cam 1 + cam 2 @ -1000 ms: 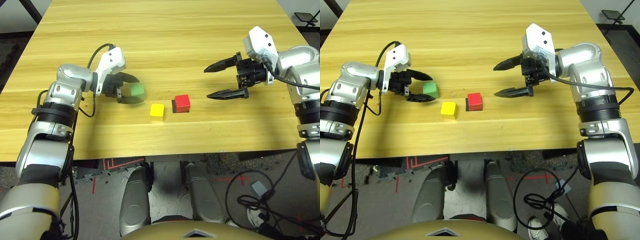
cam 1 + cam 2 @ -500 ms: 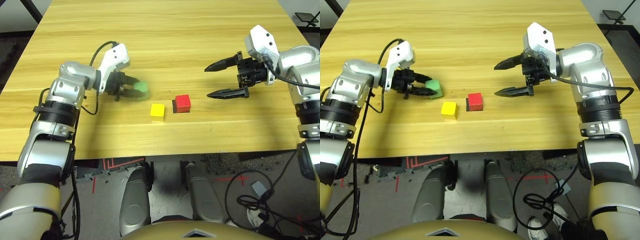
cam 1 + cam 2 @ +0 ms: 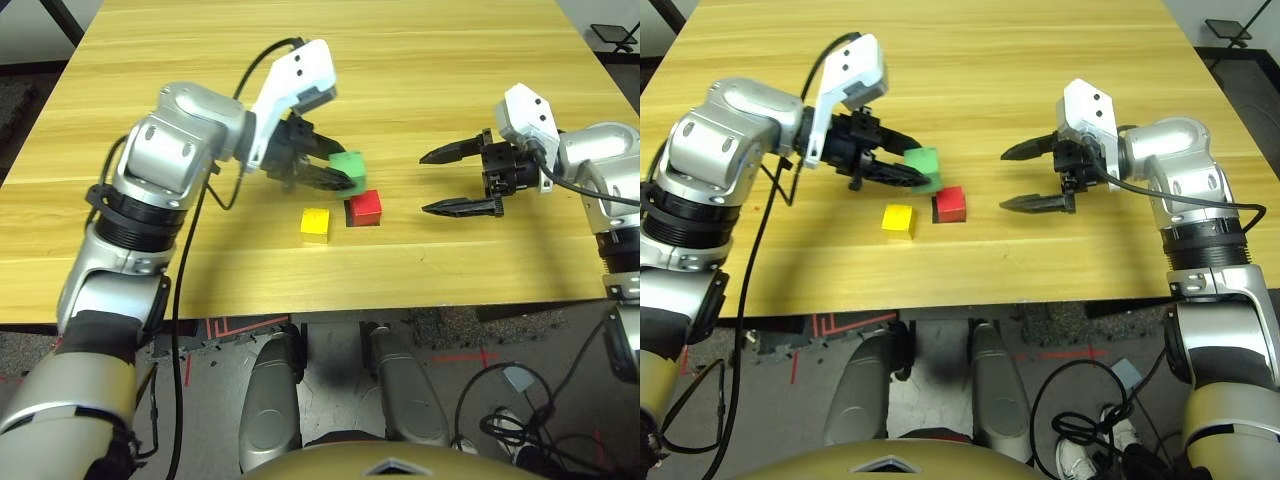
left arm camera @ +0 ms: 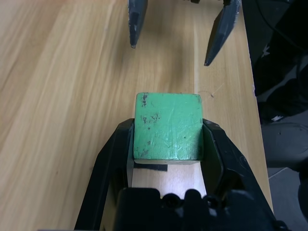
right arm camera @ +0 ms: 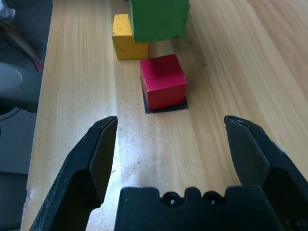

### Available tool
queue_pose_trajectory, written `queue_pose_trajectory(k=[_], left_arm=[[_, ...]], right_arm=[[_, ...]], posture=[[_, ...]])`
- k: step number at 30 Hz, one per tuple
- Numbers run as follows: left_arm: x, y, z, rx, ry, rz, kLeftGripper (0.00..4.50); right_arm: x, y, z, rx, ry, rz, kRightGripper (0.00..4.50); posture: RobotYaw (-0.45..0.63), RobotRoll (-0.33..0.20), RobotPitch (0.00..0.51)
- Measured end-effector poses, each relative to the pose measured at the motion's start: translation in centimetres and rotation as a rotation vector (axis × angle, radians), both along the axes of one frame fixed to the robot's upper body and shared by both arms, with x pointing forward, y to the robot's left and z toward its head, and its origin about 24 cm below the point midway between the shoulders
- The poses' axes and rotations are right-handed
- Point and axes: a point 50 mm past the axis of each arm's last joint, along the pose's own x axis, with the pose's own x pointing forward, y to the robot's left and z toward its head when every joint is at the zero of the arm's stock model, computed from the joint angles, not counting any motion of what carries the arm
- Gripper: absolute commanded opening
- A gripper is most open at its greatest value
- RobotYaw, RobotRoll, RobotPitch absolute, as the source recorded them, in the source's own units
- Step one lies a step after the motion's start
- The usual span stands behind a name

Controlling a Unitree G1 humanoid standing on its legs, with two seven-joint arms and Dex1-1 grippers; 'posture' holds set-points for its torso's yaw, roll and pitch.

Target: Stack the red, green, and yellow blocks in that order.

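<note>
Green block [image 3: 349, 166] is pinched between the fingers of my left claw [image 3: 335, 172], held off the wooden table [image 3: 400, 60] just above and behind the red block [image 3: 364, 207]. The red block sits on a thin black patch [image 5: 166, 107] directly ahead of my right claw [image 3: 432, 183], whose fingers are spread wide apart with nothing between them. The yellow block [image 3: 315, 223] rests on the table just beside the red one, on its far side from my right claw and below my left claw.
</note>
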Motion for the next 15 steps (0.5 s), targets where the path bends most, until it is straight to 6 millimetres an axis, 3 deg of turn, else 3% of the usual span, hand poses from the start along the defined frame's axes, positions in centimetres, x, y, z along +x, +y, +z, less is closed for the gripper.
queue_pose_trajectory(k=[8, 15], left_arm=[[0.3, -1.7, -0.9, -0.016, 0.002, -0.010, 2.04], [1.3, -1.5, -2.0, 0.005, 0.009, 0.026, 2.04]], right_arm=[[-0.8, 0.0, -0.1, 0.026, -0.019, -0.014, 4.50], [-1.1, -0.3, 0.2, 0.031, -0.021, -0.036, 4.50]], posture=[[0.04, 0.033, 0.228], [0.03, 0.035, 0.230]])
